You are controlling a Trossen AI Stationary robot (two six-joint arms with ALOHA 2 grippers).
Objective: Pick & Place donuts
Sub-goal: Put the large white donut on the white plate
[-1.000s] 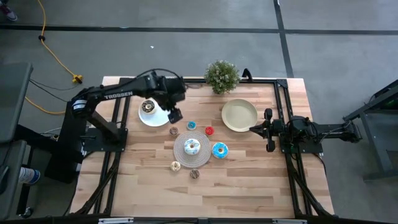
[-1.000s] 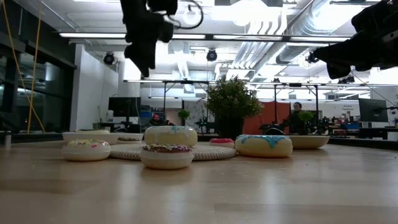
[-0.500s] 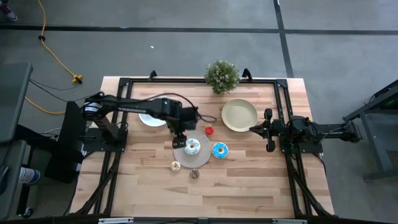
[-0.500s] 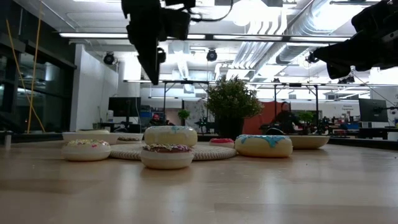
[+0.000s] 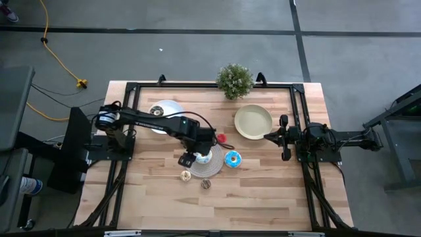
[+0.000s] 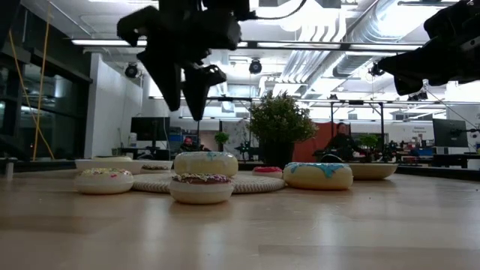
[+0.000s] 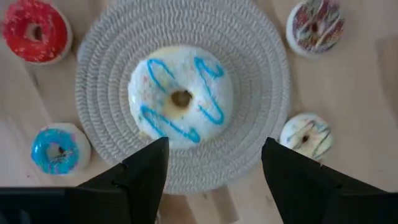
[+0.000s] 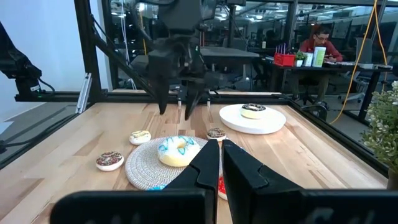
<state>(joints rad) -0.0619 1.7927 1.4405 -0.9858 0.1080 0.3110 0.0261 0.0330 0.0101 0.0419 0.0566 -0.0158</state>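
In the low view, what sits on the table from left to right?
Small pale donut → brown-iced donut → blue-iced donut → yellow plate. The left pincer hangs open above the white-blue donut on the mat.

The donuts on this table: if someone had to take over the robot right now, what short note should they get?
Left gripper: open, empty, hanging above the white-blue donut on the woven mat.
Right gripper: shut, empty, waiting at the table's right side by the cream-yellow plate, which holds nothing.
Done: one brown donut lies on the white plate.
Left on the table: the white-blue donut, the blue donut beside the mat, a red donut, a small blue donut, a tan donut and a dark sprinkled donut.
Likely next: lower onto the white-blue donut and grip it.
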